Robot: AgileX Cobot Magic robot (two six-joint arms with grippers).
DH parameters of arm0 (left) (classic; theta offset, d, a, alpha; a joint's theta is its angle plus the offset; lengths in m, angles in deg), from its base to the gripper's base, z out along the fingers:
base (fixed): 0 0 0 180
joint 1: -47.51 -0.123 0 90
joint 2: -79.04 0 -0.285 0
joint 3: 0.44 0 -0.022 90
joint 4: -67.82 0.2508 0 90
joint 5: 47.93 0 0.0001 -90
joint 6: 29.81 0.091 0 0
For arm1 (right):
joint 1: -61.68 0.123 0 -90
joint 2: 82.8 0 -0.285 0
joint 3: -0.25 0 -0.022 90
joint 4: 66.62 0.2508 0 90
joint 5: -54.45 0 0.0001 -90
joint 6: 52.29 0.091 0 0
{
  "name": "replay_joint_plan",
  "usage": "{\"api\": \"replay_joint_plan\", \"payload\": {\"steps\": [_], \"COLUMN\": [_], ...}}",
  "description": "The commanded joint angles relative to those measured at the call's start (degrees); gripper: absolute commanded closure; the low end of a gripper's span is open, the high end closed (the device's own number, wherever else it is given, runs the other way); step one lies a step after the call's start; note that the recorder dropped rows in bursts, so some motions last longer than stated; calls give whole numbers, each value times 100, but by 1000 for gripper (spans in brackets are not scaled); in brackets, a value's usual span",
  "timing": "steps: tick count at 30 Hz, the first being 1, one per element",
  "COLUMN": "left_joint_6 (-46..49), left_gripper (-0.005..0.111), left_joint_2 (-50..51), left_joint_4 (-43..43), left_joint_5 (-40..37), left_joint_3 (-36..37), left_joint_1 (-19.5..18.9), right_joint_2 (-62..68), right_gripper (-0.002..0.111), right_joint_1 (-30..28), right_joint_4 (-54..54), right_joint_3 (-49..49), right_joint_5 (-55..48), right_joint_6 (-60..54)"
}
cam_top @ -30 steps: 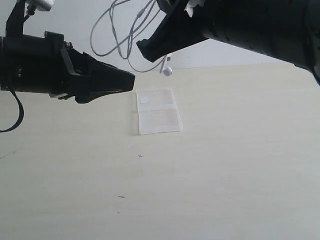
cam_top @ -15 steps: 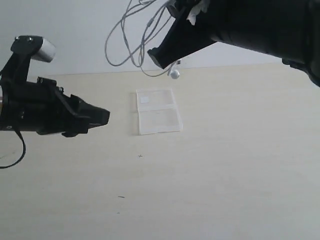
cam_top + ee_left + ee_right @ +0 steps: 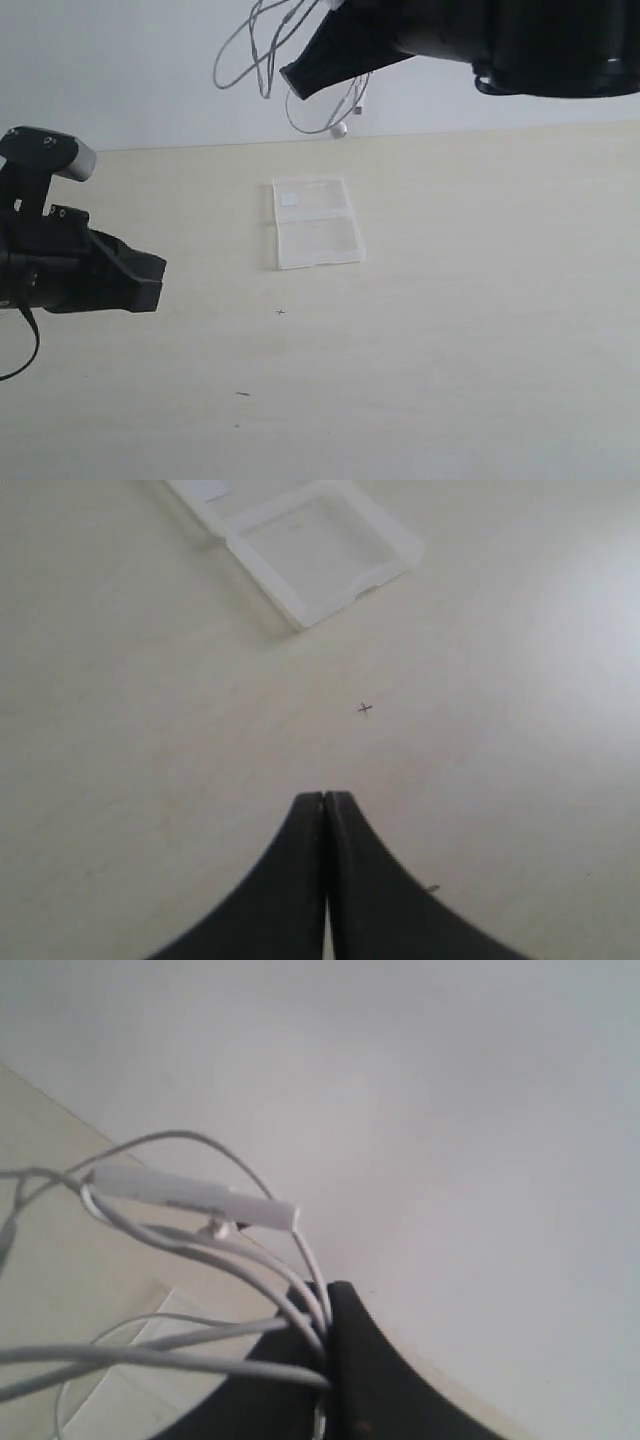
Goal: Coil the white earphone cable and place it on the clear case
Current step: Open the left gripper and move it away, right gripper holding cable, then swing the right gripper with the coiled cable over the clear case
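Observation:
The white earphone cable [image 3: 262, 52] hangs in loose loops high above the table, pinched by my right gripper [image 3: 296, 82], which is shut on several strands [image 3: 235, 1255]. One earbud [image 3: 339, 129] dangles below the loops. The inline remote [image 3: 190, 1196] shows in the right wrist view. The clear case [image 3: 315, 222] lies open and flat on the table, its white patch in the far half; it also appears in the left wrist view [image 3: 305, 542]. My left gripper [image 3: 324, 800] is shut on nothing and hovers low at the left, well apart from the case.
The pale wooden table [image 3: 470, 330] meets a white wall [image 3: 130, 70] at the back. A tiny cross mark [image 3: 280, 312] and a small dark speck [image 3: 242, 394] sit on the table in front of the case.
My left arm has pulled back to the left and down, away from the cable. My right gripper has shifted the coiled cable a little sideways, the earbud moving with it.

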Motion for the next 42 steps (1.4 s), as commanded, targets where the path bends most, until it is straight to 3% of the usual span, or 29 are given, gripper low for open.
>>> {"api": "replay_joint_plan", "payload": {"steps": [1,5,10,13,15,18,23,26,29,32,42], "left_joint_6": [7,7,7,-21,-33,-33,-42,-42,-117,-128,-144], "left_gripper": [107,107,107,107,107,107,107,107,107,107,107], "left_joint_2": [26,26,26,26,26,26,26,26,26,26,26], "left_joint_4": [-24,-24,-24,-24,-24,-24,-24,-24,-24,-24,-24], "left_joint_5": [-259,-259,-259,-252,-252,-252,-644,-1086,-1139,-1054,-897], "left_joint_3": [61,61,61,66,77,106,363,597,693,693,693], "left_joint_1": [28,28,28,28,28,28,17,17,17,17,17], "right_joint_2": [275,300,300,300,300,300,300,300,300,460,1850], "right_gripper": [108,108,108,108,108,108,108,108,108,108,108], "right_joint_1": [-17,-17,-17,-17,-17,-17,-17,-17,-54,-249,-996], "right_joint_4": [10,10,10,10,-597,-2996,-7974,-10034,-11238,-11298,-10240], "right_joint_3": [-167,-154,-154,-154,-142,-196,-337,-388,-554,-1023,-2990], "right_joint_5": [251,-460,-2829,-3516,-3926,-4695,-5649,-6184,-6628,-7319,-8499], "right_joint_6": [1536,2063,1328,1476,2026,3967,8563,10694,11960,12446,12234]}}
